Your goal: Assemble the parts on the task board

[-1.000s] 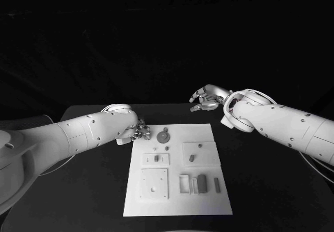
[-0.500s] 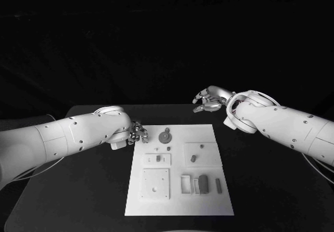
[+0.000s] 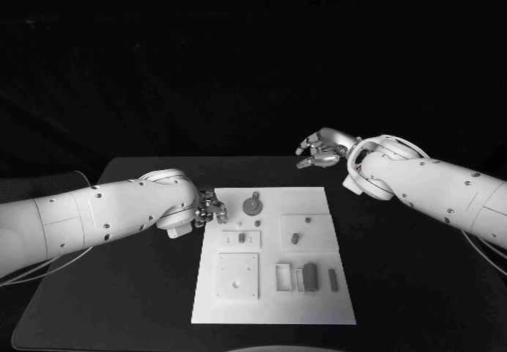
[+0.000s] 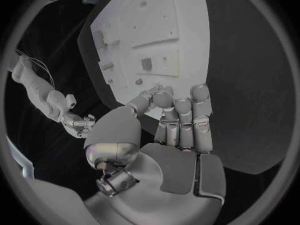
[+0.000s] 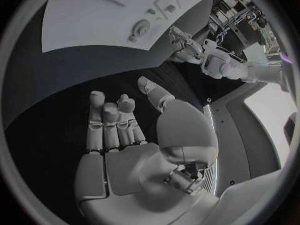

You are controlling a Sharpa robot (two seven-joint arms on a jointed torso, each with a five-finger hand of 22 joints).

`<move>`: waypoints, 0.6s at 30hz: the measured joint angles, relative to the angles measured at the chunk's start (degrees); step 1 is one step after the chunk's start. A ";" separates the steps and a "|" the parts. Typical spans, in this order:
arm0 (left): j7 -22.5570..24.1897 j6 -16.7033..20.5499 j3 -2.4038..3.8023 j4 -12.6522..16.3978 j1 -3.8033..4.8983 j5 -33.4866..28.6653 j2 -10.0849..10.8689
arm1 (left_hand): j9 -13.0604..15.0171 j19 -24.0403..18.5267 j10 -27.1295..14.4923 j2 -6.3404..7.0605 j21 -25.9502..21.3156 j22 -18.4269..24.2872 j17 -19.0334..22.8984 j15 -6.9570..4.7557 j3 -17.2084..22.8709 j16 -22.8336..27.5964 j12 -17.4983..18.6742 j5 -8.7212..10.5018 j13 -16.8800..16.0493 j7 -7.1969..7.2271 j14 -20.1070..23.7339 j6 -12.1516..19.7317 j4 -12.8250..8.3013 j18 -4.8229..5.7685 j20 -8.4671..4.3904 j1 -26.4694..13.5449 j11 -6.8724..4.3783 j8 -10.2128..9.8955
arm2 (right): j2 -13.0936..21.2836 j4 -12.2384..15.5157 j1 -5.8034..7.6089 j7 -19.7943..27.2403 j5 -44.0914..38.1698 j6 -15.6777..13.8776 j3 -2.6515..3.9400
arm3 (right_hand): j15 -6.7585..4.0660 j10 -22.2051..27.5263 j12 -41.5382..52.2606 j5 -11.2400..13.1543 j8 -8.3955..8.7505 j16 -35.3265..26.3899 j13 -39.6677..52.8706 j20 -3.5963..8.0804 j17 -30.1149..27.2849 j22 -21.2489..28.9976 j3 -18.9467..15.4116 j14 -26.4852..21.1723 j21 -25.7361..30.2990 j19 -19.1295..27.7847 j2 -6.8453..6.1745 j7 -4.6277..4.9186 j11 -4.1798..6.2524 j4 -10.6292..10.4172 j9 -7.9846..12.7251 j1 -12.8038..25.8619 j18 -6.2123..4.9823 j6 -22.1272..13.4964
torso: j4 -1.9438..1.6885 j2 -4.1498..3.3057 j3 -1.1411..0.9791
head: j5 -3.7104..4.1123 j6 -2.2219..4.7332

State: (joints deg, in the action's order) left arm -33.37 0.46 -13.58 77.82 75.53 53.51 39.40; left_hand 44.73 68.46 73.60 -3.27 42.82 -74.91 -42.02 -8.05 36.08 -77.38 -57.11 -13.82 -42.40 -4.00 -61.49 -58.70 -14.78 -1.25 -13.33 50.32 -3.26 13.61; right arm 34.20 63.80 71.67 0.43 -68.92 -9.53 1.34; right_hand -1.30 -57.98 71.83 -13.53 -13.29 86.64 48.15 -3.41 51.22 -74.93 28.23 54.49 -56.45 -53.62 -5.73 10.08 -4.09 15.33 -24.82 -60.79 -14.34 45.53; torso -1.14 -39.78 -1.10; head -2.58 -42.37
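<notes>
The white task board (image 3: pixel 317 308) lies in the middle of the black table. On it are a round disc part (image 3: pixel 251 206), small grey parts (image 3: pixel 294 237), a square plate (image 3: pixel 238 275) and upright pieces (image 3: pixel 310 276). My left hand (image 3: pixel 209 207) hovers at the board's far left corner with its fingers bent and a small part in them. The left wrist view shows that hand (image 4: pixel 178 122) with the board (image 4: pixel 156 25) beyond its fingertips. My right hand (image 3: pixel 320 150) hangs beyond the board's far right corner, empty. Its thumb stands apart from the fingers (image 5: pixel 112 122).
The black table (image 3: pixel 127 293) has bare room on both sides of the board. Its far edge runs just behind the right hand. The right wrist view shows the board (image 5: pixel 87 15) and the left arm (image 5: pixel 212 60) across from it.
My left hand has edged a little toward me beside the board's left corner, and it has risen a little. My right hand has drifted slightly right. A small part was picked up.
</notes>
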 measured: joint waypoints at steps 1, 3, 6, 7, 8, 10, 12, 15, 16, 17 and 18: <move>-0.16 0.32 0.00 0.38 -0.09 0.00 0.03 | -0.07 0.17 0.00 0.13 0.19 0.00 0.00 -0.04 0.18 -0.16 -0.09 -0.72 0.00 0.00 -0.07 0.00 -0.18 0.05 -0.17 -0.13 0.00 0.01 | -0.03 -0.03 0.00 0.00 0.00 0.02 0.00 | 0.00 0.00 0.00 0.00 0.00 0.00 -0.02 0.00 0.00 0.00 0.00 0.00 0.00 0.00 0.00 0.00 0.00 0.00 0.00 0.00 -0.01 0.00 | -0.01 0.00 0.02 | 0.00 -0.07; -0.36 0.68 0.00 0.78 -0.27 0.00 0.03 | -0.17 0.17 0.00 0.32 0.27 0.00 0.00 -0.05 0.24 -0.23 -0.09 -2.04 0.00 0.00 -0.08 0.00 -0.23 0.05 -0.17 -0.31 0.00 0.10 | -0.07 -0.04 -0.01 -0.01 0.00 0.05 0.00 | 0.00 -0.01 0.00 0.00 0.00 0.00 -0.02 0.00 0.00 0.00 0.00 0.00 0.00 0.00 0.00 0.00 0.00 0.00 0.00 0.00 0.00 0.00 | -0.01 0.00 0.02 | -0.05 -0.16; -0.67 1.07 -0.01 1.18 -0.61 0.00 -0.01 | -0.22 1.09 0.13 0.80 0.87 0.00 0.09 -0.15 0.26 -0.68 -0.13 -5.74 0.04 0.00 -1.18 0.00 -0.26 0.09 -0.50 -1.06 -0.13 0.69 | -0.10 -0.06 -0.02 -0.01 0.00 0.09 0.00 | 0.01 -0.01 0.00 0.00 0.00 0.00 -0.02 0.00 0.00 0.00 0.00 -0.01 0.21 0.00 0.00 0.00 0.01 0.00 0.00 0.00 -0.01 0.01 | 0.02 0.00 0.03 | -0.10 -0.28; -0.77 1.14 -0.02 1.23 -0.72 0.00 -0.05 | -0.22 1.09 0.34 0.83 1.04 0.00 0.09 -0.04 0.30 -0.69 -0.13 -6.77 0.06 0.00 -1.31 0.00 -0.30 0.09 -0.50 -1.24 -0.34 0.75 | -0.10 -0.07 -0.02 -0.01 0.00 0.10 0.00 | 0.01 -0.02 0.00 0.00 0.00 0.00 -0.02 0.00 0.00 0.01 0.00 -0.01 0.21 0.00 0.00 -0.01 0.01 0.00 0.00 0.00 -0.01 0.01 | 0.02 0.00 0.03 | -0.14 -0.35; -0.88 1.19 -0.03 1.26 -0.86 -0.03 -0.12 | -0.22 1.10 0.57 0.88 1.23 0.00 0.09 0.07 0.33 -0.69 -0.13 -7.64 0.07 0.02 -1.47 -0.03 -0.33 0.10 -0.51 -1.52 -0.57 0.75 | -0.10 -0.08 -0.02 -0.01 0.00 0.12 -0.01 | 0.02 -0.02 0.00 0.00 0.00 0.00 -0.02 0.00 0.00 0.00 0.00 -0.02 0.21 0.00 0.00 -0.01 0.01 0.00 0.00 0.00 -0.01 0.01 | 0.02 0.00 0.02 | -0.15 -0.38; -1.06 1.20 -0.03 1.29 -1.10 -0.15 -0.27 | -0.29 1.31 0.95 0.98 1.31 0.01 0.09 -0.06 0.40 -1.00 -0.36 -8.97 0.07 0.11 -1.70 -0.13 -0.40 0.10 -0.71 -2.01 -0.95 1.00 | -0.10 -0.10 -0.02 -0.02 0.00 0.14 -0.01 | 0.05 -0.02 0.00 0.00 0.00 0.00 -0.02 0.00 0.00 0.01 0.00 -0.05 0.21 0.00 0.00 -0.01 0.01 0.00 0.00 0.00 -0.01 0.01 | 0.02 0.00 0.02 | -0.18 -0.44; -1.29 1.16 -0.05 1.30 -1.38 -0.43 -0.51 | -0.32 1.40 0.95 1.08 1.54 0.01 0.09 -0.15 0.53 -1.13 -0.37 -9.33 0.07 0.15 -1.80 -0.18 -0.53 0.11 -0.79 -2.23 -0.95 1.05 | -0.12 -0.10 -0.03 -0.03 0.00 0.16 -0.01 | 0.05 -0.03 0.00 0.00 0.00 0.00 -0.02 0.00 0.00 0.01 0.00 -0.05 0.21 0.00 0.00 -0.01 0.02 0.00 0.00 0.00 -0.01 0.01 | 0.02 0.00 0.02 | -0.22 -0.54; -1.61 0.84 -0.05 1.34 -1.80 -0.89 -0.74 | -0.37 1.80 0.96 1.12 1.53 0.01 0.08 -0.37 0.55 -1.17 -0.37 -9.42 0.07 0.22 -2.04 -0.25 -0.56 0.12 -0.79 -2.57 -0.96 1.08 | -0.12 -0.10 -0.03 -0.03 0.01 0.19 -0.01 | 0.05 -0.10 0.00 0.00 0.00 0.00 -0.02 0.00 0.00 0.01 0.00 -0.05 0.21 0.00 0.00 -0.01 0.09 0.00 0.00 0.00 -0.01 0.01 | 0.04 0.00 0.02 | -0.25 -0.68; -1.71 0.64 -0.05 1.34 -1.91 -1.01 -0.77 | -0.40 1.80 0.96 1.01 1.53 0.01 0.06 -0.44 0.79 -1.17 -0.37 -9.43 0.07 0.22 -2.12 -0.25 -0.81 0.11 -0.80 -2.69 -0.96 1.08 | -0.12 -0.10 -0.03 -0.03 0.01 0.19 -0.01 | 0.05 -0.10 0.00 0.00 0.00 0.00 -0.02 0.00 0.01 0.01 0.00 -0.05 0.21 0.00 0.00 -0.01 0.09 0.00 -0.01 0.00 -0.01 0.02 | 0.05 0.00 -0.01 | -0.25 -0.72; -1.83 0.38 -0.06 1.34 -2.00 -1.14 -0.78 | -0.46 1.81 1.15 0.83 1.74 0.01 0.03 -0.30 0.94 -1.17 -0.37 -9.43 0.04 0.23 -2.25 -0.25 -0.96 0.11 -0.80 -2.87 -1.15 1.08 | -0.11 -0.10 -0.03 -0.04 0.01 0.20 -0.01 | 0.06 -0.10 0.00 0.00 0.00 0.00 -0.02 0.00 0.00 0.01 0.00 -0.06 0.21 0.00 0.00 -0.01 0.09 0.00 -0.01 0.00 -0.02 0.02 | 0.05 0.00 -0.01 | -0.25 -0.76; -1.99 0.03 -0.09 1.34 -2.06 -1.31 -0.79 | -0.46 1.89 1.15 0.70 1.78 0.01 0.00 -0.25 0.94 -1.17 -0.37 -9.43 0.02 0.24 -2.31 -0.27 -0.97 0.11 -0.88 -3.00 -1.15 1.08 | -0.10 -0.10 -0.03 -0.04 0.01 0.22 -0.01 | 0.06 -0.10 0.00 0.00 0.00 0.00 -0.02 0.00 0.00 0.01 0.00 -0.05 0.21 0.00 0.00 -0.02 0.09 0.00 -0.01 0.00 -0.02 0.02 | 0.06 -0.01 -0.02 | -0.25 -0.83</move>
State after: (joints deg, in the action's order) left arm -35.36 0.49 -13.66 79.16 73.48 52.20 38.61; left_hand 44.27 70.36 74.75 -2.57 44.60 -74.91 -42.02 -8.30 37.03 -78.55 -57.48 -23.25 -42.38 -3.76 -63.80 -58.97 -15.75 -1.14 -14.21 47.32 -4.41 14.69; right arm 34.09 63.70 71.64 0.39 -68.92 -9.32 1.33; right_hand -1.24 -58.08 71.83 -13.53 -13.29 86.64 48.13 -3.41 51.22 -74.92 28.23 54.43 -56.24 -53.62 -5.73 10.06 -4.00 15.33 -24.82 -60.79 -14.36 45.55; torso -1.08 -39.79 -1.12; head -2.83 -43.20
